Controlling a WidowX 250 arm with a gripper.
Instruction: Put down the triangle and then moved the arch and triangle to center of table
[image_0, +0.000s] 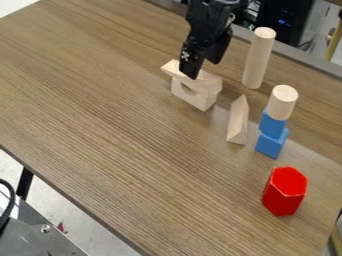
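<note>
The triangle (171, 68) lies on the arch (195, 96), toward the tabletop's (100, 100) far side. The hand (204, 68) hangs there; I cannot tell whether it grips. Rightward: a wooden wedge (238, 121), a tall cylinder (258, 59), a short cylinder (282, 102) atop stacked blue blocks (271, 139), and, nearer, a red hexagonal block (285, 191).

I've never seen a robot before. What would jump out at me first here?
Probably the bright red six-sided block, standing toward the lower right of the view. Next, the black robot arm coming in from the top edge, down to the pale wooden arch. Then the little tower behind the red block: two blue blocks topped by a wooden cylinder.
</note>
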